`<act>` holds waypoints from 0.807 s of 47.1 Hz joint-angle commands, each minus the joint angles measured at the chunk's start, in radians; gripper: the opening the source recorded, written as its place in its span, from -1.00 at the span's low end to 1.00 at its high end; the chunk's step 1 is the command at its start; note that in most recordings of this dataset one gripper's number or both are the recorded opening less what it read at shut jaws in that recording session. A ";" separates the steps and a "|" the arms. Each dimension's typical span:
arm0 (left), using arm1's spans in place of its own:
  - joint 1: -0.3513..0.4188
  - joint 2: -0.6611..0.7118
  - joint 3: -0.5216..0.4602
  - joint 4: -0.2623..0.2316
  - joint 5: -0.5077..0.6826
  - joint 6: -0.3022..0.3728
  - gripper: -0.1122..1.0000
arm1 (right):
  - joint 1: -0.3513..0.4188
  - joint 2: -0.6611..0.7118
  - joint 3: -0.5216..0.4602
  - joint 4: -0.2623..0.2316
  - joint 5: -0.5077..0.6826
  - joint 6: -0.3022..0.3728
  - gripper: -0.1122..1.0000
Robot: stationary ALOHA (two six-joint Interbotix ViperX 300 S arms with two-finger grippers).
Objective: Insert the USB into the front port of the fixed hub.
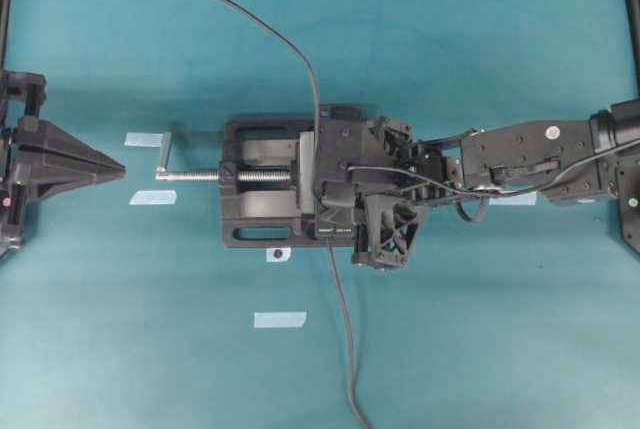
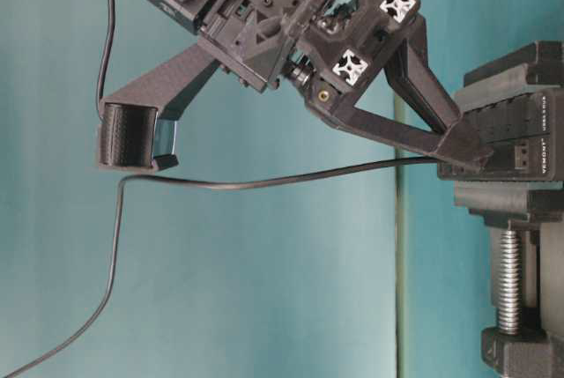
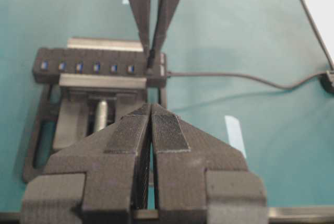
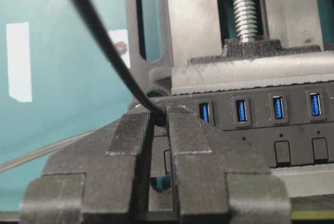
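From here I see the right gripper (image 4: 159,130) clamped on the USB (image 4: 159,118), its two fingers pinching the small black plug with the thin dark cable (image 4: 99,41) rising out between them and curving away over the teal desk (image 1: 480,329). The plug sits right at the end of the fixed hub (image 4: 250,117), at the last position in the row, touching the hub's face; the fingers hide the plug's tip, so I cannot tell how far it sits in the port there. Beside the gripper the hub shows four blue ports (image 4: 240,110) in the right wrist view, with small black buttons (image 4: 282,152) below them. The hub is held in the black vise (image 1: 262,184), whose silver screw (image 1: 255,176) runs out from it away from the right arm. In the left wrist view the right gripper's fingers (image 3: 166,15) come down onto the hub's end nearest the grey cable (image 3: 235,77), with six blue ports running away from them along the bar. The left gripper (image 3: 150,125) hangs well apart from the vise, on the screw-handle side, its jaws together and holding nothing. Pale tape strips (image 1: 279,319) lie on the desk around the vise.
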 commanded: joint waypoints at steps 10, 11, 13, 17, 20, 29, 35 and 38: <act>0.000 0.006 -0.011 0.002 -0.006 -0.002 -0.79 | 0.021 0.003 -0.014 0.002 0.006 -0.003 -0.73; 0.000 0.006 -0.011 0.002 -0.006 -0.002 -0.79 | 0.021 0.003 -0.012 0.003 0.006 -0.003 -0.73; 0.000 0.005 -0.011 0.002 -0.006 -0.002 -0.79 | 0.021 0.005 -0.012 0.003 0.006 -0.003 -0.73; 0.000 0.005 -0.011 0.002 -0.006 -0.002 -0.79 | 0.025 0.009 -0.011 0.003 0.011 -0.002 -0.73; 0.000 0.005 -0.011 0.002 -0.005 -0.002 -0.79 | 0.026 0.012 -0.011 0.005 0.015 -0.002 -0.73; 0.000 0.006 -0.011 0.002 -0.005 -0.002 -0.79 | 0.029 0.026 -0.011 0.005 0.037 -0.002 -0.73; 0.000 0.005 -0.011 0.002 -0.006 -0.002 -0.79 | 0.031 0.032 -0.011 0.006 0.048 0.000 -0.73; 0.000 0.005 -0.011 0.003 -0.005 -0.002 -0.79 | 0.031 0.032 -0.011 0.006 0.054 0.000 -0.73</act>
